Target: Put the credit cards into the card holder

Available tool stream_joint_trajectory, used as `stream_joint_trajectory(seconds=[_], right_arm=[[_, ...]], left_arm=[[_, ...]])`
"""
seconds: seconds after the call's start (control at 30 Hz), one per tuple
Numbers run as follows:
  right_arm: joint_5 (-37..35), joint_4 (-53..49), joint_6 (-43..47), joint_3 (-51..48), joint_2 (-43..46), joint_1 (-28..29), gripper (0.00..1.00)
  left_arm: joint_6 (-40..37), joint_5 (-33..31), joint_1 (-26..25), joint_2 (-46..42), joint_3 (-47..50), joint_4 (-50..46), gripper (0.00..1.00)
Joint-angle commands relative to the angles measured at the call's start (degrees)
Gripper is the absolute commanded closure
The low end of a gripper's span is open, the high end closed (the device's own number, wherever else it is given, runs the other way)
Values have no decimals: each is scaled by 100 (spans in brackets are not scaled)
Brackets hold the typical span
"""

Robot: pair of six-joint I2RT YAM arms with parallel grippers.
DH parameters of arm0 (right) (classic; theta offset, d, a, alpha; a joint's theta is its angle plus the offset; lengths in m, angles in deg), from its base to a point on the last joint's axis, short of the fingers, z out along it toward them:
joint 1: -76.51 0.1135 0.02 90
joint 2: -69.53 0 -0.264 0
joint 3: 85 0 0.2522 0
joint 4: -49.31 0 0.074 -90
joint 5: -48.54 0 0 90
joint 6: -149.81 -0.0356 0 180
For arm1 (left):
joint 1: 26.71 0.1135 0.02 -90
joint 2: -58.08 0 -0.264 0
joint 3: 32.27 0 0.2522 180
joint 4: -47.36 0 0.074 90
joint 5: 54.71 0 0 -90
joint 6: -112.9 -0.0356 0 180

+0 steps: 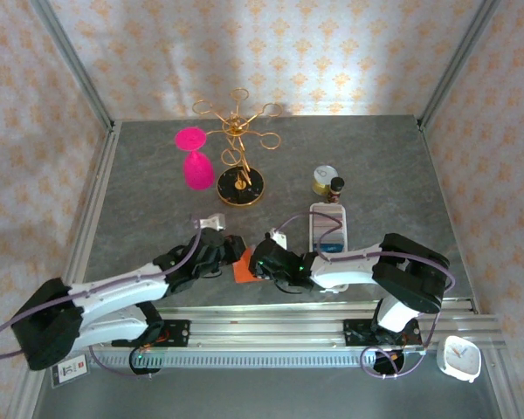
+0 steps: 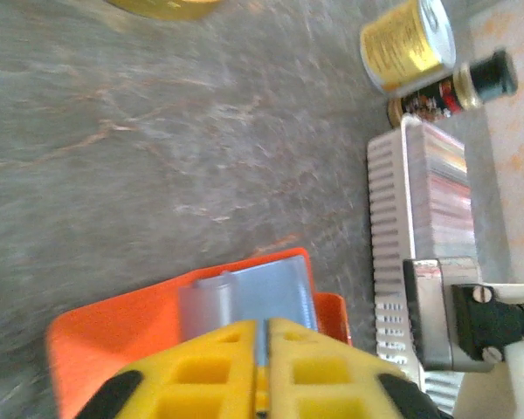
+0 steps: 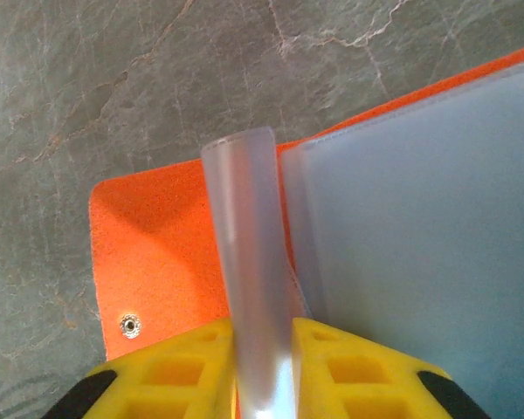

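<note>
Left gripper (image 2: 263, 336): clenched on the card holder's (image 2: 113, 345) grey-blue pocket (image 2: 279, 292).
Right gripper (image 3: 264, 340): pinching a pale pocket page (image 3: 244, 227).
Card: probably stiff, slick, light; hold its rear edge.

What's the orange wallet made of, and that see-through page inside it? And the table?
The card holder: matte, grainy orange, probably faux leather. The pocket page: frosted soft plastic; it curls. The table: grey veined stone look, maybe just printed.

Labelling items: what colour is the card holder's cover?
Orange-red; card holder shows best in right wrist view.
</note>
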Motion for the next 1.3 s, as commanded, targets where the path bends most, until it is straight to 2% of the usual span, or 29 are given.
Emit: stream_joint_trajectory(seconds=[0.0, 0.1, 0.47, 0.67, 1.0, 1.27], right_arm=[[53, 74, 85, -129, 62, -16, 75], [134, 175, 140, -148, 86, 2, 70], [178, 277, 348, -194, 271, 116, 64], [172, 329, 419, -228, 357, 134, 63], [178, 678, 380, -467, 617, 133, 60], [-417, 460, -73, -735, 1032, 111, 61]], left_arm=[[-217, 408, -11, 560, -440, 132, 91], [-235, 353, -4, 1025, -556, 315, 92], [-213, 654, 157, 1993, -523, 734, 95], [-260, 948, 416, 2033, -283, 988, 95], [-328, 1152, 427, 2030, 25, 1157, 95], [-368, 1049, 425, 1991, 259, 1159, 96]])
